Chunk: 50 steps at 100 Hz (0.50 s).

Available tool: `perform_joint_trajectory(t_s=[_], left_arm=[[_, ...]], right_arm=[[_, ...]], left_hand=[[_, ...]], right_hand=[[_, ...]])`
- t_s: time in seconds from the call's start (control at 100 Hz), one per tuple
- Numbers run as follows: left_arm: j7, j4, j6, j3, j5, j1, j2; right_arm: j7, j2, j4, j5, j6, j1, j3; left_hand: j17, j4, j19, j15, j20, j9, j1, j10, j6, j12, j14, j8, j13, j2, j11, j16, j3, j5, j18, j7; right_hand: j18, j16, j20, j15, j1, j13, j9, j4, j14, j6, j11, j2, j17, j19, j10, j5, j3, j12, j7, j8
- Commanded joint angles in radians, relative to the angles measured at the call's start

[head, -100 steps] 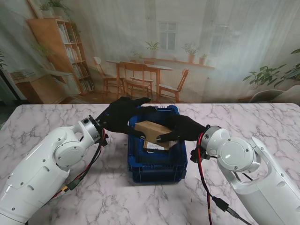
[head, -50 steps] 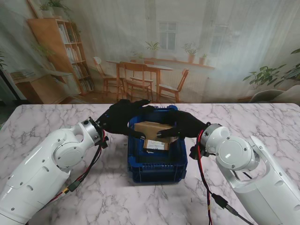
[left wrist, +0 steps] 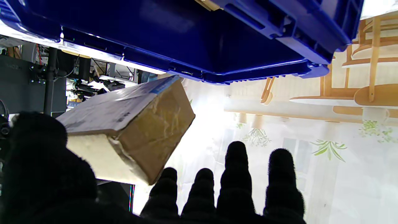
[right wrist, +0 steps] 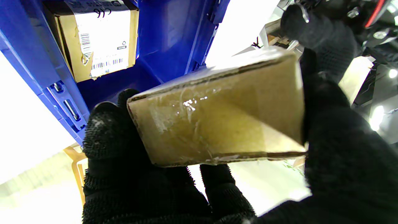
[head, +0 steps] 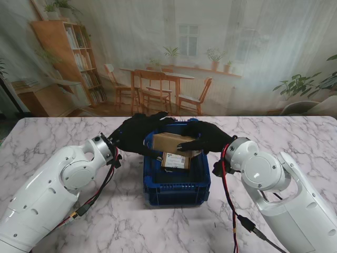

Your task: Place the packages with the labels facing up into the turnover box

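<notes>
Right hand (head: 202, 138) grasps a brown package (head: 171, 141) over the far part of the blue turnover box (head: 177, 185); since a second ago the package has levelled and shifted farther. Left hand (head: 136, 132), fingers spread, holds nothing just beside its left end. A labelled package (right wrist: 101, 40) already lies inside, label up; lowering probably follows.

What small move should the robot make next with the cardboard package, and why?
Probably turn it before lowering. The right hand grips the cardboard package above the blue turnover box, with the left hand beside it. Its upper face looks plain brown, while the labelled package in the box shows its label up.
</notes>
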Motion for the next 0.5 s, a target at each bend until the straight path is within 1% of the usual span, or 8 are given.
perform_joint_trajectory(t_s=[0.0,0.08,0.14,0.2,0.28,0.38,0.42,0.49], left_arm=[[-0.011,0.009,0.004,0.006,0.01,-0.009,0.002],[-0.013,0.011,0.011,0.011,0.027,-0.015,0.004],[-0.012,0.015,0.016,0.017,0.034,-0.019,0.005],[-0.007,0.018,0.022,0.024,0.042,-0.023,0.005],[0.002,0.025,0.031,0.036,0.045,-0.03,0.003],[0.017,0.035,0.046,0.051,0.033,-0.036,-0.002],[0.02,0.036,0.049,0.055,0.028,-0.036,-0.004],[0.025,0.036,0.055,0.06,0.021,-0.036,-0.006]], right_arm=[[0.0,-0.002,-0.002,0.002,0.006,-0.006,0.003],[0.001,-0.002,-0.006,0.008,0.001,-0.01,0.004],[0.003,-0.002,-0.008,0.01,-0.002,-0.011,0.004],[0.003,-0.002,-0.008,0.014,-0.004,-0.011,0.002],[0.003,-0.002,-0.008,0.027,-0.006,-0.01,0.0],[0.004,-0.003,-0.007,0.035,-0.009,-0.009,-0.003],[0.006,-0.002,-0.007,0.039,-0.01,-0.01,-0.003],[0.009,-0.002,-0.007,0.048,-0.009,-0.011,-0.003]], left_hand=[[-0.001,0.038,-0.033,-0.014,0.014,-0.055,0.004,0.018,0.013,-0.015,0.008,-0.019,-0.009,-0.064,-0.029,-0.001,0.022,-0.051,0.005,-0.016],[0.011,0.056,-0.032,-0.008,0.014,-0.047,0.052,0.032,0.057,-0.017,0.012,0.006,0.002,-0.099,-0.027,-0.002,0.033,-0.044,0.013,0.017],[0.018,0.072,-0.02,-0.005,0.016,-0.037,0.098,0.029,0.088,-0.003,0.009,0.062,0.009,-0.102,-0.012,-0.003,0.041,-0.046,0.01,0.061],[0.02,0.088,-0.003,-0.001,0.018,-0.031,0.128,0.022,0.097,0.013,0.005,0.111,0.015,-0.1,0.0,-0.002,0.04,-0.045,0.009,0.085],[0.024,0.1,0.018,0.004,0.021,-0.01,0.171,0.012,0.098,0.029,-0.002,0.151,0.027,-0.084,0.017,0.002,0.043,-0.028,0.004,0.102],[0.023,0.098,0.043,0.013,0.024,0.038,0.223,-0.024,0.063,0.058,-0.015,0.204,0.048,-0.043,0.053,0.01,0.039,0.009,0.0,0.129],[0.022,0.094,0.051,0.014,0.023,0.08,0.241,-0.034,0.034,0.075,-0.017,0.228,0.056,-0.032,0.077,0.014,0.034,0.034,0.002,0.143],[0.024,0.089,0.06,0.017,0.025,0.122,0.263,-0.058,-0.04,0.094,-0.014,0.258,0.07,-0.017,0.102,0.017,0.035,0.079,0.007,0.171]], right_hand=[[-0.085,0.03,0.005,0.106,0.282,0.106,0.037,0.05,-0.171,-0.1,0.054,0.068,0.04,0.024,-0.141,0.067,0.336,0.029,0.108,0.01],[-0.084,0.03,0.005,0.105,0.282,0.106,0.037,0.05,-0.171,-0.101,0.054,0.068,0.04,0.024,-0.142,0.067,0.336,0.028,0.109,0.008],[-0.084,0.03,0.005,0.105,0.282,0.107,0.037,0.05,-0.171,-0.101,0.053,0.068,0.041,0.024,-0.143,0.067,0.337,0.028,0.11,0.007],[-0.088,0.029,0.004,0.105,0.282,0.108,0.037,0.05,-0.171,-0.1,0.053,0.068,0.042,0.024,-0.142,0.067,0.337,0.028,0.11,0.006],[-0.086,0.029,0.003,0.105,0.282,0.109,0.037,0.049,-0.172,-0.099,0.054,0.068,0.045,0.024,-0.142,0.067,0.337,0.028,0.111,0.005],[-0.085,0.029,0.003,0.105,0.282,0.109,0.036,0.049,-0.172,-0.1,0.053,0.069,0.045,0.023,-0.142,0.066,0.337,0.028,0.111,0.004],[-0.086,0.029,0.003,0.104,0.282,0.108,0.034,0.049,-0.172,-0.1,0.053,0.069,0.045,0.023,-0.141,0.066,0.337,0.027,0.111,0.004],[-0.084,0.028,0.002,0.102,0.282,0.106,0.033,0.049,-0.171,-0.099,0.052,0.073,0.044,0.023,-0.141,0.064,0.336,0.027,0.111,0.002]])
